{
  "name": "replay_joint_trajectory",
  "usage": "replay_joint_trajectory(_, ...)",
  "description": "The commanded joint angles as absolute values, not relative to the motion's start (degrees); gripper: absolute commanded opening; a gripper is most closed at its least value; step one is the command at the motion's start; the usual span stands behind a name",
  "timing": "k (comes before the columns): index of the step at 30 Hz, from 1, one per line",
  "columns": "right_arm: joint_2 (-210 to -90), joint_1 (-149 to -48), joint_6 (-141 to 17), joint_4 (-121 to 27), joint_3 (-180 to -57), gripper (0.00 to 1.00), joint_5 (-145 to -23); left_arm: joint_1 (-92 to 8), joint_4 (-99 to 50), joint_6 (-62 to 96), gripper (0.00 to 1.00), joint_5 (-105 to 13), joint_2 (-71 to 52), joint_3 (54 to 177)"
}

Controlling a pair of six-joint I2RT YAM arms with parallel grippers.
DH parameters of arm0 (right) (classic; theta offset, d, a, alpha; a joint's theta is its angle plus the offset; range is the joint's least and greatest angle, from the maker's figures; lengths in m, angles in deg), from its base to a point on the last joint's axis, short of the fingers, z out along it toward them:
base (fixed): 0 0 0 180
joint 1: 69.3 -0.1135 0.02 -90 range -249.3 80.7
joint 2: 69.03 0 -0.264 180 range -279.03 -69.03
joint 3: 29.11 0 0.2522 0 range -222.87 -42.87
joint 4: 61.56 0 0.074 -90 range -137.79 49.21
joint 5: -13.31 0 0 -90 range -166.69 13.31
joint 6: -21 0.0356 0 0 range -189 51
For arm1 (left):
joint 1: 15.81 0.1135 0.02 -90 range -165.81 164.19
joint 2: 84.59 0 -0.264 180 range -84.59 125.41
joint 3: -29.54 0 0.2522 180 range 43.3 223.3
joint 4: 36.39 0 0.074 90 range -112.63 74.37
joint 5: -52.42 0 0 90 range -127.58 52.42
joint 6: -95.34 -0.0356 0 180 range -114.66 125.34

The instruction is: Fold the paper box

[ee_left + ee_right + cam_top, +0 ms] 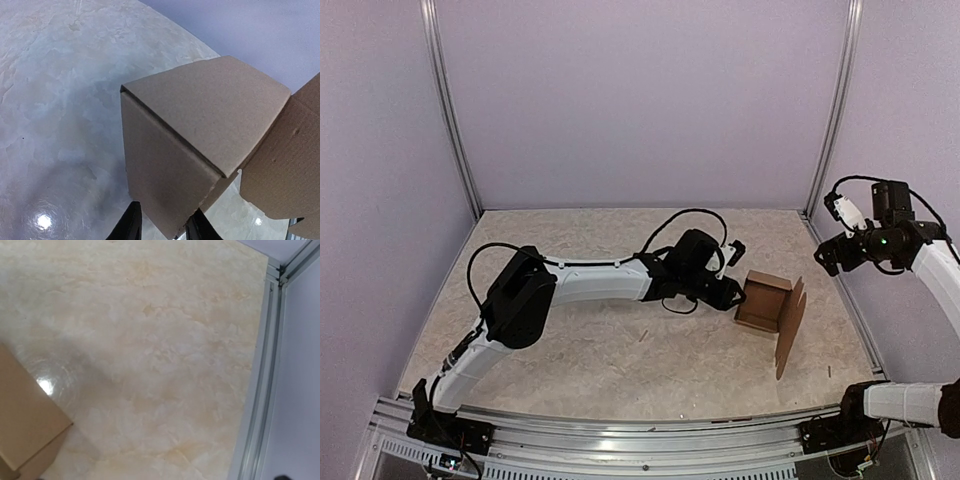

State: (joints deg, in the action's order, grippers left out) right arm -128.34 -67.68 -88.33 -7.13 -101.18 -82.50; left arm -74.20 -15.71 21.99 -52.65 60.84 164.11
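Beige table (620,360), paper box (765,300) (lilac walls (640,100))

Paper box (765,300) rests on pale mottled table (620,355)

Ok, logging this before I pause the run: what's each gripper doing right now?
Left gripper: closing on an edge of the paper box.
Right gripper: raised, away from the box; open.

The paper box (200,115) is matt brown cardboard — the table (60,100) glossy, marbled, smooth.
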Motion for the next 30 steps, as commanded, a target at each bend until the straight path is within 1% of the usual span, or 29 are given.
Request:
replay_joint_trajectory(1,-127.06,-67.37,-87.02,-7.32,-99.79,0.98,-81.71,-74.21,-17.44,27.53,0.25,-53.67,63.53,166.44)
replay_joint_trajectory(2,-126.89,-67.36,-86.88,-7.4,-99.43,0.98,-81.56,-74.03,-18.47,28.48,0.2,-54.1,63.65,166.47)
replay_joint_trajectory(5,-126.45,-67.37,-86.74,-7.83,-98.75,0.98,-81.23,-73.2,-19.98,31.44,0.11,-55.58,63.94,166.44)
replay_joint_trajectory(8,-126.25,-67.35,-86.6,-8.3,-98.3,0.98,-81.08,-72.55,-20.38,33.36,0.04,-56.57,63.48,165.93)
replay_joint_trajectory(10,-126.33,-67.37,-86.38,-8.6,-98.43,0.98,-81.17,-71.95,-20.08,34.79,0.02,-56.94,62.18,164.64)
replay_joint_trajectory(12,-126.62,-67.37,-86.34,-8.85,-98.81,0.98,-81.49,-71.2,-18.62,36.77,0.01,-57.35,60.08,162.56)
replay_joint_trajectory(15,-127.01,-67.37,-86.4,-10.2,-99.36,0.98,-83.46,-69.57,-12.52,41.76,0.0,-56.41,54.0,157.77)
replay_joint_trajectory(19,-127.74,-67.37,-87.28,-12.93,-98.81,0.97,-93.12,-67.18,-3.63,49.05,0.0,-55.59,42.47,144.46)
replay_joint_trajectory(22,-129.92,-68.06,-86.41,-15.85,-98.55,0.87,-101.78,-65.79,-0.51,55.7,0.0,-56.51,32.02,133.41)
replay_joint_trajectory(25,-135.69,-72.83,-86.25,-16.88,-100.01,0.85,-103.25,-64.44,3.98,63.65,0.0,-57.28,23.79,125.7)
replay_joint_trajectory(27,-139.14,-76.75,-87.48,-16.36,-101.99,0.85,-102.36,-64.27,8.03,67.42,0.0,-57.23,20.54,123.96)
replay_joint_trajectory(30,-142.0,-81.41,-88.34,-16.51,-104.13,0.86,-100.81,-65.54,12.64,71.71,0.0,-53.21,16.9,123.01)
